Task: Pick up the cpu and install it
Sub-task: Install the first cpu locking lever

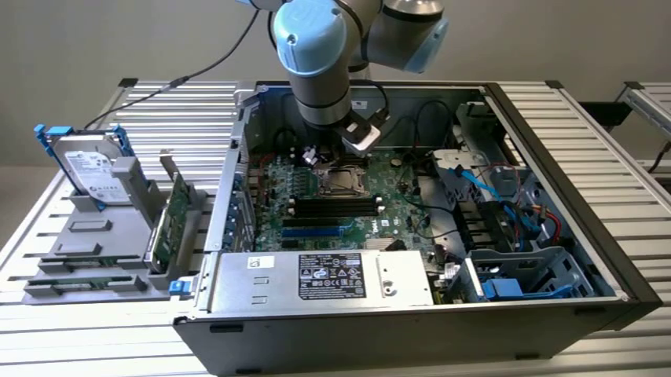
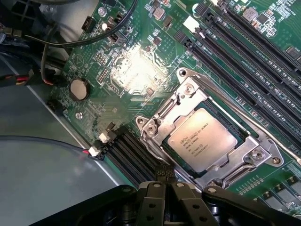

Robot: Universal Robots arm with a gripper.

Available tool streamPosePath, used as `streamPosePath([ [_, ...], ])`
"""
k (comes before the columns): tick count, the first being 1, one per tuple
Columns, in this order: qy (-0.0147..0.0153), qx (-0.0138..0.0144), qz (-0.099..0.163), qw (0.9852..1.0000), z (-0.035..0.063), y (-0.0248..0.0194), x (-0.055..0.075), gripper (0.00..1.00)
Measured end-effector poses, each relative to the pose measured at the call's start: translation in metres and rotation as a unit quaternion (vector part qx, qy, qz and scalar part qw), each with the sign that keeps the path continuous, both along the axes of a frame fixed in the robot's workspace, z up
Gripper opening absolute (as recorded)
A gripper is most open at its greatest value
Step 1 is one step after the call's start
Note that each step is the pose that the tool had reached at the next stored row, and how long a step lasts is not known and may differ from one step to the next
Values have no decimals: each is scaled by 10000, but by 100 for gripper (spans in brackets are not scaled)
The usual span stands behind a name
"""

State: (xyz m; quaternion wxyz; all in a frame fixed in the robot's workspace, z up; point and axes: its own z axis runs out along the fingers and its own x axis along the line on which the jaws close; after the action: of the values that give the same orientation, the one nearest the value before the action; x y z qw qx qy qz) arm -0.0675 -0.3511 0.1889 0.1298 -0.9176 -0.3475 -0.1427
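The cpu [image 2: 203,141] is a small square chip with a dull silver top. It lies flat inside the metal socket frame [image 2: 186,89] on the green motherboard [image 2: 136,61]. My gripper [image 2: 164,187] hovers just off one side of the socket, its two black fingers pressed together with nothing between them. In the exterior view the arm [image 1: 320,71] reaches down into the open computer case, and the cpu [image 1: 341,182] sits directly below its wrist.
Black memory slots [image 2: 244,61] run beside the socket, and a coin battery [image 2: 79,88] sits nearby. The case walls [image 1: 571,165] enclose the board, with a power supply [image 1: 325,279] in front and blue cables [image 1: 472,177]. A hard drive [image 1: 93,169] and green cards [image 1: 168,220] stand in a grey rack outside.
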Motion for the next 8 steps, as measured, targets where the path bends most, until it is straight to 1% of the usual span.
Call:
streamPosePath([
  [5,-1,0,-22,10000,-1,5,0,11],
  [8,0,-3,-84,10000,0,5,-1,11],
])
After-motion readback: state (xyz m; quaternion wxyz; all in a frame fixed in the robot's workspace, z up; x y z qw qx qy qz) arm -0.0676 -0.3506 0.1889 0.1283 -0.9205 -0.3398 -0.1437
